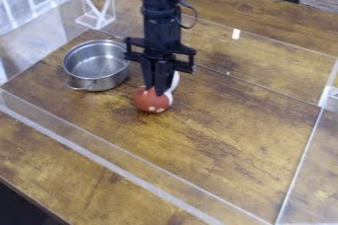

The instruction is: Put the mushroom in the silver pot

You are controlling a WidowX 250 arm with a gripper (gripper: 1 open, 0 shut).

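The mushroom (153, 101), with a reddish-brown cap and whitish stem, lies on the wooden table just right of the silver pot (98, 63). My gripper (158, 87) points straight down onto it, fingers closed around the stem and upper cap. The mushroom still rests on the table surface. The shiny round pot stands upright with nothing inside, a short way up and to the left of the gripper.
Low clear acrylic walls (79, 140) ring the wooden work area. A small clear stand (95, 12) sits behind the pot at the back left. A white object (331, 95) pokes in at the right edge.
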